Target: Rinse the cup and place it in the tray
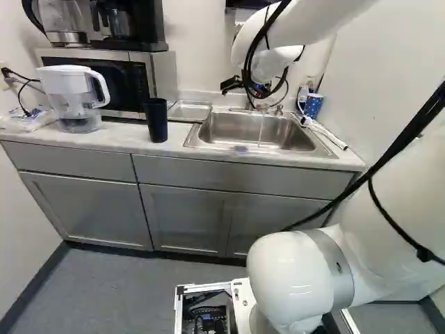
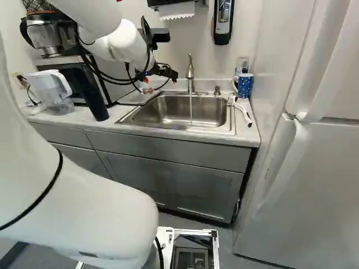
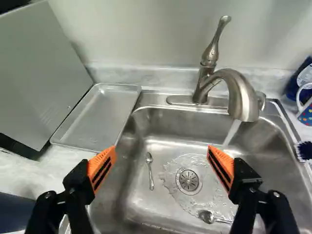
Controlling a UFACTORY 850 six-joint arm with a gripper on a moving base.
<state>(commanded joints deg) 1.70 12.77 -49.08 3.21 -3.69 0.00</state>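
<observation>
Nearest, the white arm rises from its base joint, leaves the left base view at the right and comes back in from the top, reaching forward over the counter. Its gripper is angled down and ahead above the sink, its fingers spread wide with nothing between them. The dark cup is on the counter near the front edge, left of the sink in the left base view and apart from the gripper; it stands upright, long axis vertical, wider end up. Behind it the tray lies flat between the microwave and sink. Water runs from the faucet; farther over is a dotted mug
</observation>
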